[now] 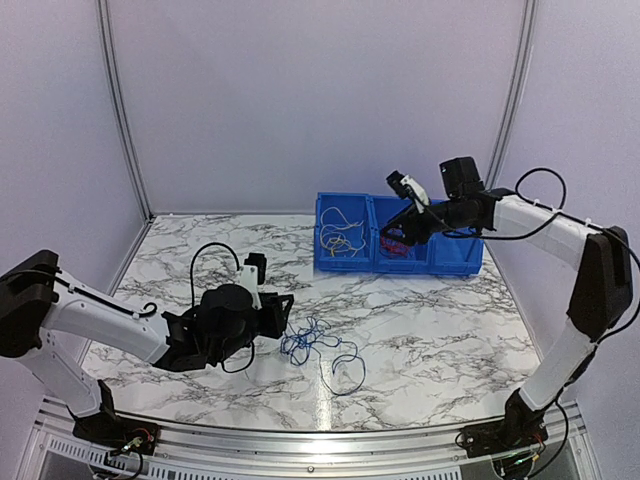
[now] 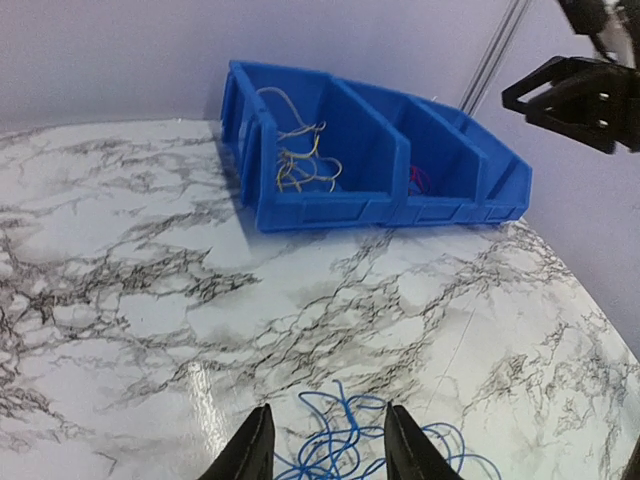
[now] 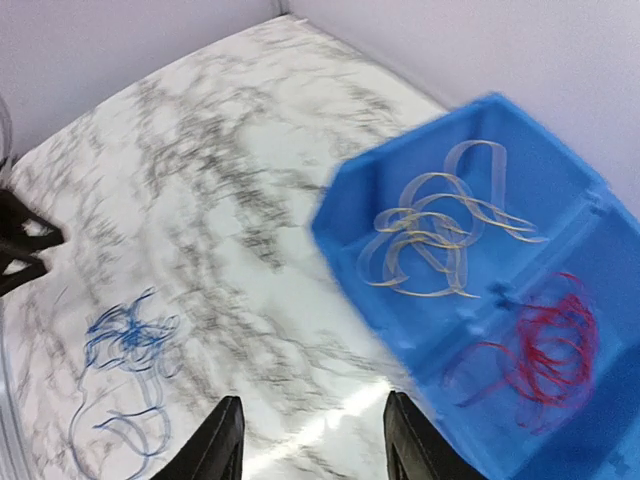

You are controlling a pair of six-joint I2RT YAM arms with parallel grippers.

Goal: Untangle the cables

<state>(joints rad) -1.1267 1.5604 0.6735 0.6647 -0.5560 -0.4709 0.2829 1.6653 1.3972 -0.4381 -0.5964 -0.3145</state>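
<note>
I see blue cables (image 1: 318,348) loose on counter (image 1: 430,330), just right of left end effector (image 1: 280,318), jaws apart, arm stretched low. Far right: right end effector (image 1: 408,222), jaws apart, hovers above blue bins (image 1: 455,265) holding red cables (image 1: 393,245) and yellow-white cables (image 1: 338,240).

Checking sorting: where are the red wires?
The red wires lie in the blue bin, middle compartment, right of centre in the top view, right of the yellow-white wires.

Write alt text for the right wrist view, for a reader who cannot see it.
Blurred view down onto blue bins, one holding yellow-white wires, the next red wires. Loose blue wires lie on the marble table at left; the right fingers stand apart, empty, at the bottom edge.
</note>
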